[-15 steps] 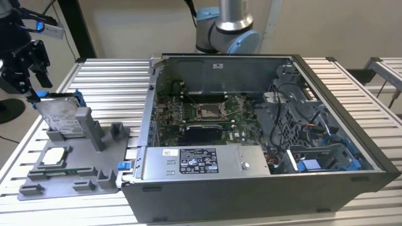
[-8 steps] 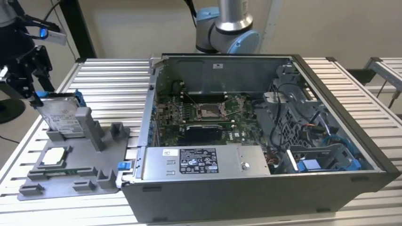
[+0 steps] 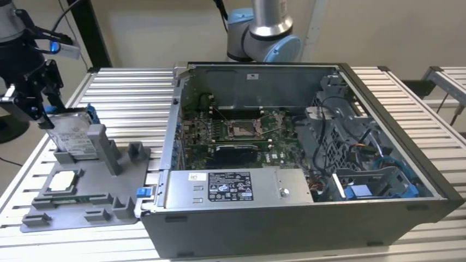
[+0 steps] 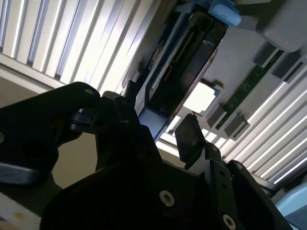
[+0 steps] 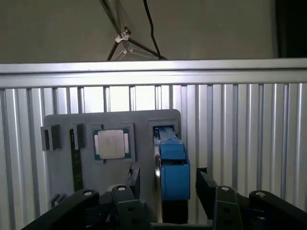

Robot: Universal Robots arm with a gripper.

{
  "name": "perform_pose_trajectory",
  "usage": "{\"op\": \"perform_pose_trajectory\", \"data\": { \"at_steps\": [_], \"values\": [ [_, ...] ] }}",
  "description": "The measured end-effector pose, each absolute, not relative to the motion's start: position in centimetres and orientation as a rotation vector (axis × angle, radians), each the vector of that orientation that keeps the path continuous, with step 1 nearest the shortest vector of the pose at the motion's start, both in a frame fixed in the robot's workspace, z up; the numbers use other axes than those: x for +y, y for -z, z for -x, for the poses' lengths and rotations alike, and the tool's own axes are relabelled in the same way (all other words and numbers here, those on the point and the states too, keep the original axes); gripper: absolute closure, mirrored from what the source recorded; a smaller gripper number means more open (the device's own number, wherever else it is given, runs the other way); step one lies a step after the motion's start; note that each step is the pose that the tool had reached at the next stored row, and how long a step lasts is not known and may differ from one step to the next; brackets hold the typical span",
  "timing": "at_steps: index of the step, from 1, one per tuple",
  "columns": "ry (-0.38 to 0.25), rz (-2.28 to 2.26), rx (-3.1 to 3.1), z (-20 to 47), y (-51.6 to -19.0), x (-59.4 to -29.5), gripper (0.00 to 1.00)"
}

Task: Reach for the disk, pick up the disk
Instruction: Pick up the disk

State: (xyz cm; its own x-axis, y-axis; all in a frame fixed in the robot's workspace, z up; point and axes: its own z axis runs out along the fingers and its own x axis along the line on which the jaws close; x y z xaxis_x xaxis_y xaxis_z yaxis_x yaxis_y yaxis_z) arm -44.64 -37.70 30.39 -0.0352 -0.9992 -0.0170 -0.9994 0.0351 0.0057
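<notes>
Your end effector (image 5: 167, 183) is open, its fingers straddling the disk (image 3: 73, 136). In the exterior view, the disk stands upright in the grey fixture (image 3: 91, 188) at 9 o'clock from the computer case (image 3: 291, 229).

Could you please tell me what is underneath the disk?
The disk stands on edge in a slot of the grey fixture, which lies on the slatted table. The slot walls cover its lower edge, so the contact there is hidden.
</notes>
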Motion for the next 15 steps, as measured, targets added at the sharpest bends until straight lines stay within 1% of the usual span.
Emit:
{"op": "perform_pose_trajectory", "data": {
  "at_steps": [15],
  "values": [
    [-0.022,2.184,2.243,44.8,-27.7,-37.7,0.00]
  ]
}}
